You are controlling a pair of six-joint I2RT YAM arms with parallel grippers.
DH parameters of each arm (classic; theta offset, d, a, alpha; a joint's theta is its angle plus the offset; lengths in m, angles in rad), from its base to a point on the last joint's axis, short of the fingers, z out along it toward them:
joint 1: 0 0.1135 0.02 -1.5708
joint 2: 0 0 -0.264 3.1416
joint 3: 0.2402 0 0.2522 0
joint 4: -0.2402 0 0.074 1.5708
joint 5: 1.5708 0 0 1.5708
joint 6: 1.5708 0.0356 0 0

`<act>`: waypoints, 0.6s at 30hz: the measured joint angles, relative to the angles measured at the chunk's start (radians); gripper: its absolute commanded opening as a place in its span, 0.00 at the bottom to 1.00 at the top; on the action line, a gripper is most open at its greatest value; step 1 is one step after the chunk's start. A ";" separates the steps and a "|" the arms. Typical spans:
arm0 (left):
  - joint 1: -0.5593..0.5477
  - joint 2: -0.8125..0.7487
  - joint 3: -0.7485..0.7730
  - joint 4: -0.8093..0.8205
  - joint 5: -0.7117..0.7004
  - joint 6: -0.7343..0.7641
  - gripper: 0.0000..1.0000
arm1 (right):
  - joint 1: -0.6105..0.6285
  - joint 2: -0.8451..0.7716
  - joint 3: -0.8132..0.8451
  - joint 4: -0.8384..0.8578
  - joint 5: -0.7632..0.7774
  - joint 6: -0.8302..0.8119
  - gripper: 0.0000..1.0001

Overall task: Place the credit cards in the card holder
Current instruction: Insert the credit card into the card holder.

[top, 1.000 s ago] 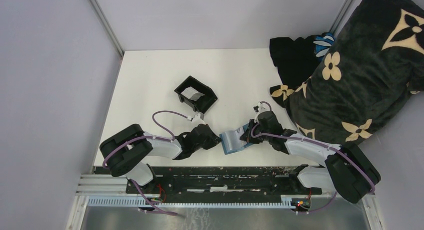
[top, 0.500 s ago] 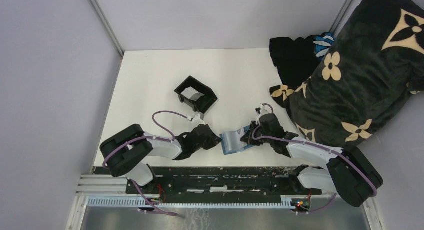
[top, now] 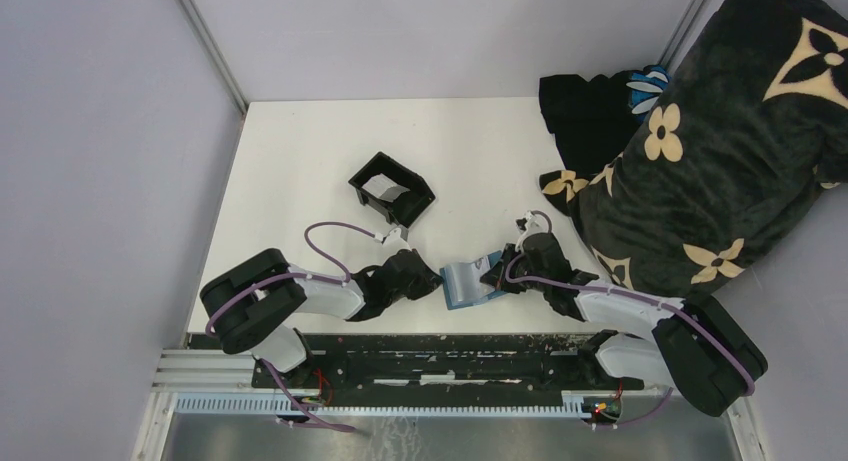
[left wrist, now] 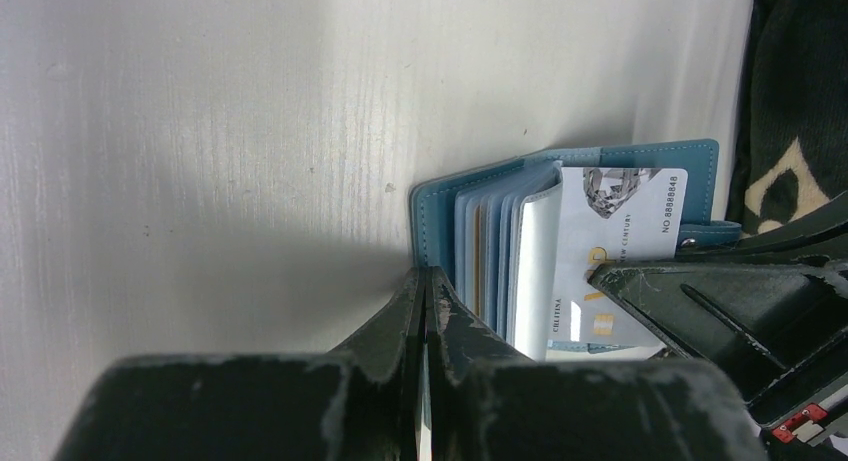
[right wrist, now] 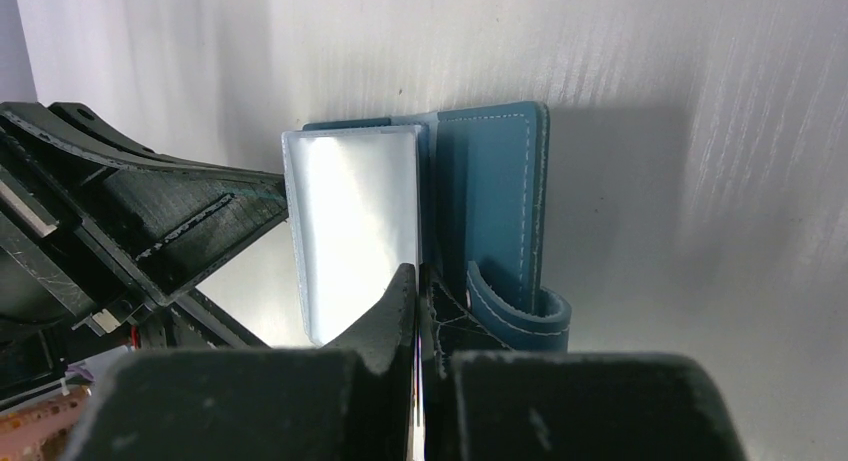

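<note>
The card holder [top: 462, 284], a teal folding wallet, lies open near the table's front edge between both grippers. My left gripper [top: 434, 279] is shut on the edge of its left cover [left wrist: 432, 221]. Several clear sleeves [left wrist: 500, 251] fan up from the spine. A pale credit card [left wrist: 625, 206] with a printed number lies against the right cover. My right gripper [right wrist: 418, 276] is shut on a thin edge that looks like this card, between a glossy sleeve [right wrist: 355, 221] and the teal cover [right wrist: 495, 201]. The closing strap [right wrist: 520, 306] curls beside its fingers.
A black open-topped box [top: 392, 189] stands farther back on the white table [top: 300, 181], with a pale card [top: 378, 188] inside. A dark flowered blanket [top: 720, 151] covers the right side, close to the right arm. Grey walls close in left and behind.
The right wrist has shifted slightly toward the near edge while keeping its grip. The card holder and the left gripper stay in place.
</note>
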 measured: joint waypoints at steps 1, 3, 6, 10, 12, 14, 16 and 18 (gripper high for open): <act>-0.001 0.000 0.000 0.000 -0.002 0.000 0.07 | 0.000 0.000 -0.005 0.011 0.000 0.008 0.01; -0.002 0.000 0.000 0.000 -0.003 0.000 0.07 | 0.000 0.005 -0.014 0.033 0.000 0.019 0.01; -0.003 0.001 0.000 0.001 -0.005 0.000 0.07 | -0.002 0.022 -0.026 0.074 0.000 0.039 0.01; -0.004 0.001 0.000 0.001 -0.008 0.000 0.07 | -0.005 0.031 -0.027 0.089 0.005 0.043 0.01; -0.004 0.000 0.000 0.000 -0.008 0.000 0.07 | -0.004 0.009 -0.017 0.043 0.013 0.031 0.01; -0.006 -0.005 0.002 -0.010 -0.013 0.000 0.07 | 0.005 -0.034 0.004 -0.045 0.024 0.005 0.01; -0.012 -0.014 0.002 -0.026 -0.014 0.000 0.07 | 0.011 -0.080 0.029 -0.136 0.039 -0.025 0.01; -0.017 -0.032 0.002 -0.056 -0.016 0.001 0.07 | 0.014 -0.122 0.064 -0.220 0.056 -0.054 0.01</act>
